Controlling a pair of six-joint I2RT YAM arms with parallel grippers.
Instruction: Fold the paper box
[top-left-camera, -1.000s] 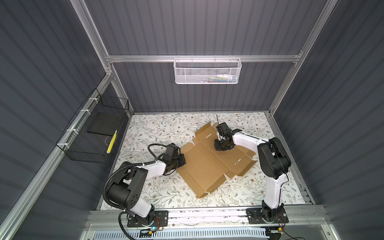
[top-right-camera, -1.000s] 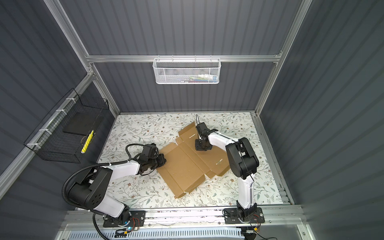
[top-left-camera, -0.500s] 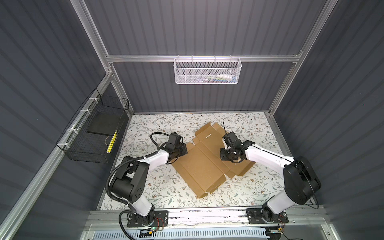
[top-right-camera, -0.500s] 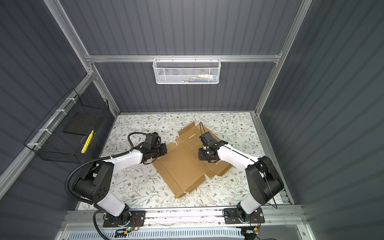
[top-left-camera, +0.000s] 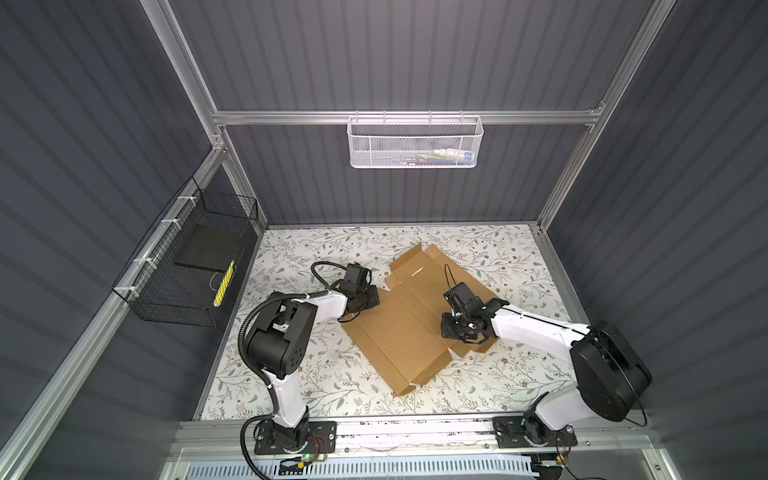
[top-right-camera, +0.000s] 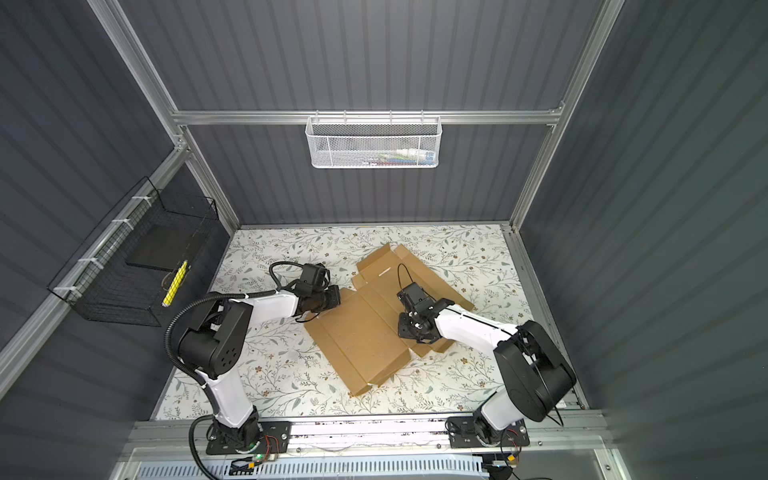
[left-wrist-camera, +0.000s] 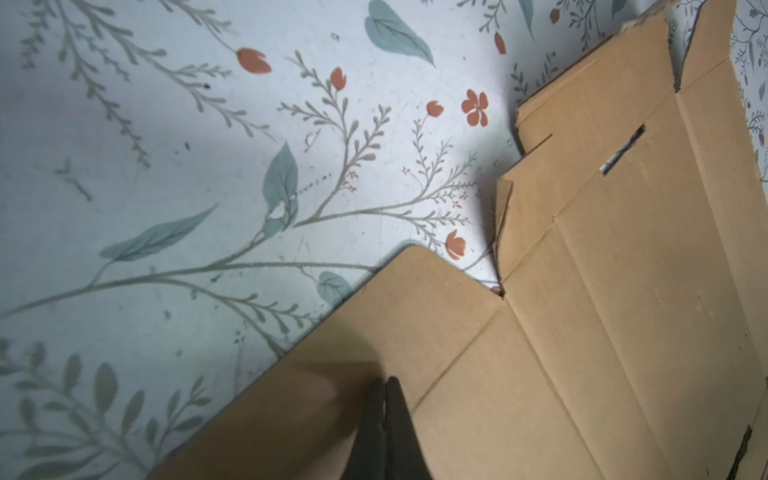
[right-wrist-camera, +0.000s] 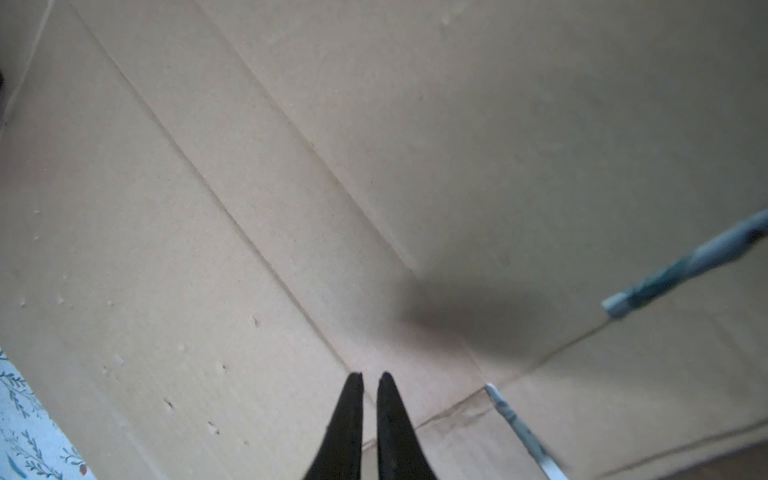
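Observation:
The paper box (top-left-camera: 399, 332) (top-right-camera: 357, 336) is a brown cardboard sheet lying unfolded and flat on the floral table, with creases and a small slot (left-wrist-camera: 621, 151) showing. My left gripper (top-left-camera: 372, 297) (top-right-camera: 334, 297) is at the sheet's left edge. In the left wrist view it (left-wrist-camera: 386, 380) is shut, tips over a rounded flap (left-wrist-camera: 415, 299), nothing between them. My right gripper (top-left-camera: 449, 330) (top-right-camera: 405, 328) points down over the sheet's right half. In the right wrist view it (right-wrist-camera: 370, 376) is shut to a thin gap and empty, close above a crease in the cardboard (right-wrist-camera: 208, 249).
A black wire basket (top-left-camera: 195, 270) hangs on the left wall. A white mesh basket (top-left-camera: 415, 141) hangs on the back rail. The floral table (top-left-camera: 291, 374) is walled on three sides, and both arm bases sit on the front rail (top-left-camera: 415, 432).
My right gripper has come from the sheet's far part toward its near right part, its elbow swinging out to the right. My left gripper has shifted toward the back wall, over the sheet's left flap.

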